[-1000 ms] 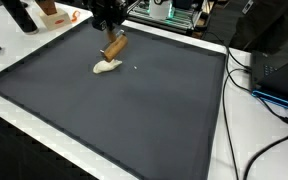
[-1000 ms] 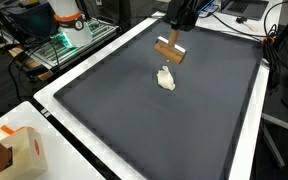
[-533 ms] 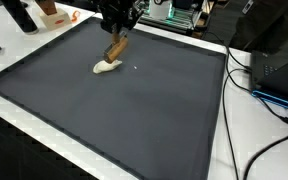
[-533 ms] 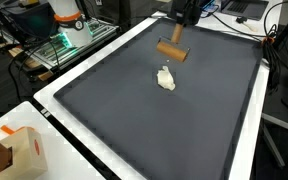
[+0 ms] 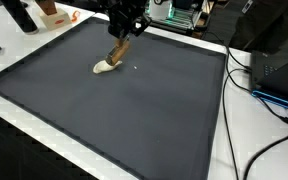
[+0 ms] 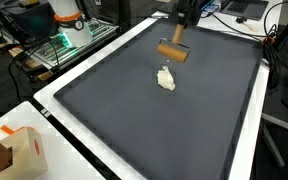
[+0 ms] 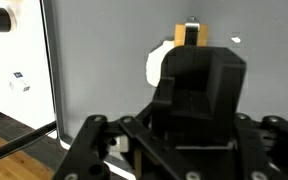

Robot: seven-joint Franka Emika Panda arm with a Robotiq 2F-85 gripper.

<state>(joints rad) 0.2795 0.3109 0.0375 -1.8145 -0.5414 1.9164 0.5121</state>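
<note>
My gripper (image 5: 124, 32) (image 6: 179, 34) hangs over the far part of a dark mat (image 5: 134, 120) (image 6: 154, 130). It is shut on the thin handle of a wooden tool whose cylindrical head (image 5: 117, 50) (image 6: 173, 51) dangles just above the mat. A small white crumpled lump (image 5: 105, 67) (image 6: 166, 78) lies on the mat close beside the head, apart from it. In the wrist view the gripper's black body fills the lower half. Beyond it show the wooden head (image 7: 189, 35) and a piece of the white lump (image 7: 155, 62).
A white table rim (image 5: 224, 110) (image 6: 54, 105) frames the mat. Cables (image 5: 269, 95) and a black laptop (image 5: 279, 70) lie along one side. A cardboard box (image 6: 14, 152) stands off the mat's corner, and electronics (image 6: 69, 35) sit along another edge.
The gripper has shifted a little along the mat's far edge, away from the white lump, and the hanging wooden tool has turned slightly. The lump has not moved.
</note>
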